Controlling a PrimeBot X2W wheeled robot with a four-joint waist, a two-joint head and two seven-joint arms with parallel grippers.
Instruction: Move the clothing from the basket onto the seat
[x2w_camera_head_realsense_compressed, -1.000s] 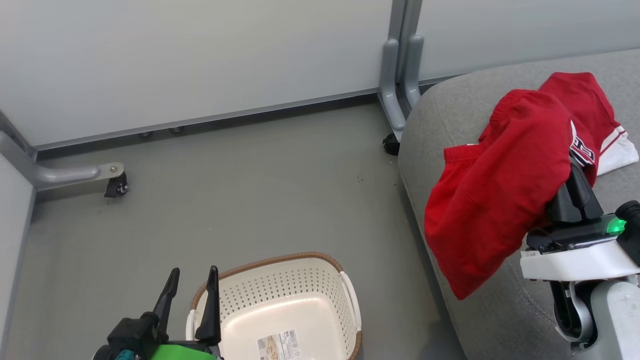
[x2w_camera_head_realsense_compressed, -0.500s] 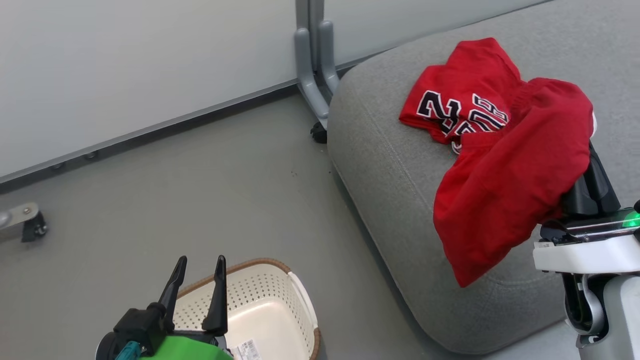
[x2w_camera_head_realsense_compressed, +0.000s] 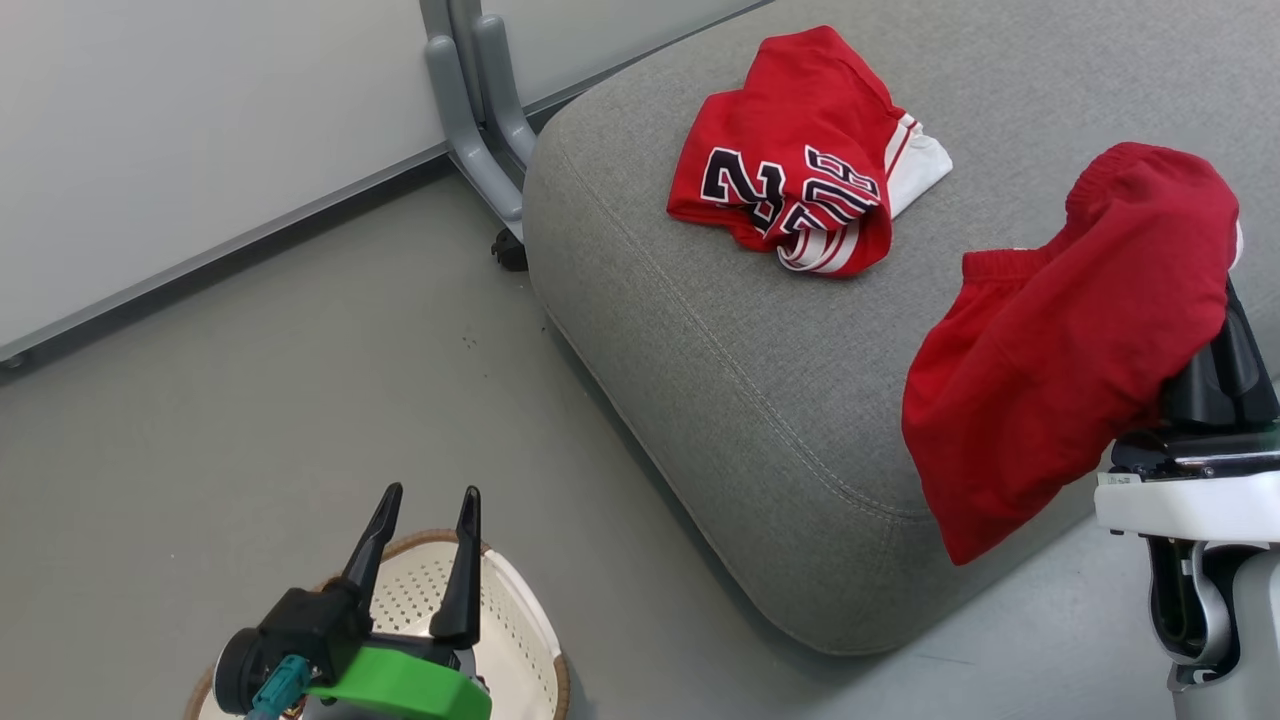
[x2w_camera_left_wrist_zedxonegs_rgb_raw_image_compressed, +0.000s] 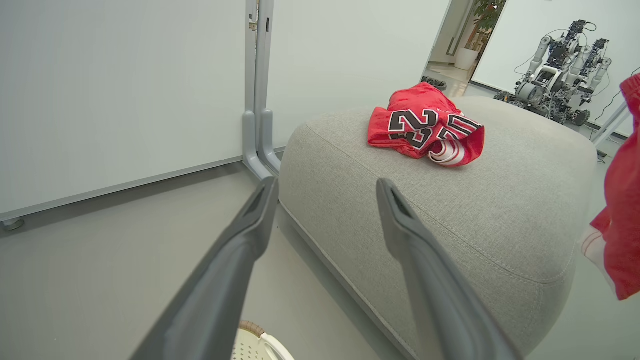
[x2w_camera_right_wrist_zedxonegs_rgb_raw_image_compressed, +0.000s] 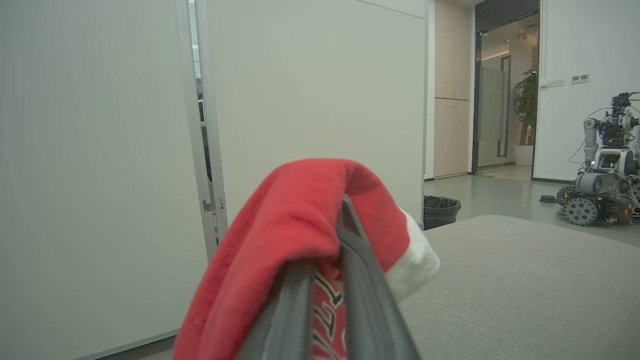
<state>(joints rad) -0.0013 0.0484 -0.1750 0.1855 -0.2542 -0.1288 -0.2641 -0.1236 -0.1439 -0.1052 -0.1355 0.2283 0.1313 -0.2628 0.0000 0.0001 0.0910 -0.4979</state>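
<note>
Clothing piece one, the numbered garment (x2w_camera_head_realsense_compressed: 800, 190), lies crumpled on the seat (x2w_camera_head_realsense_compressed: 700, 400) in the head view, well ahead of my left gripper (x2w_camera_head_realsense_compressed: 430, 492) and off to its right. It is also ahead and to the left of my right gripper (x2w_camera_head_realsense_compressed: 1232, 335). Piece two, the held garment (x2w_camera_head_realsense_compressed: 1070, 340), is draped over my right fingers and hangs down to that gripper's left, by the seat's near edge. Whether it touches the cushion I cannot tell. My left fingers are spread, with nothing between them. The basket (x2w_camera_head_realsense_compressed: 520, 640) stands on the floor (x2w_camera_head_realsense_compressed: 250, 400) beneath my left gripper.

Left wrist view: the seat's rounded corner lies between and beyond my spread fingers. The numbered garment rests on the cushion top beyond my right-hand fingertip, digits facing up. The held garment shows at the far right, well apart from these fingers. A sliver of the basket's rim shows below them. A grey partition post (x2w_camera_left_wrist_zedxonegs_rgb_raw_image_compressed: 257, 125) rises beyond my left-hand fingertip.

Right wrist view: my right fingers are pressed together, pinching the held garment. Red cloth folds over their tips and down the left side, white trim sits just right of the tips, and lettering shows between the fingers lower down. The seat's grey top stretches to the gripper's right. A waste bin (x2w_camera_right_wrist_zedxonegs_rgb_raw_image_compressed: 441, 210) stands beyond it.
</note>
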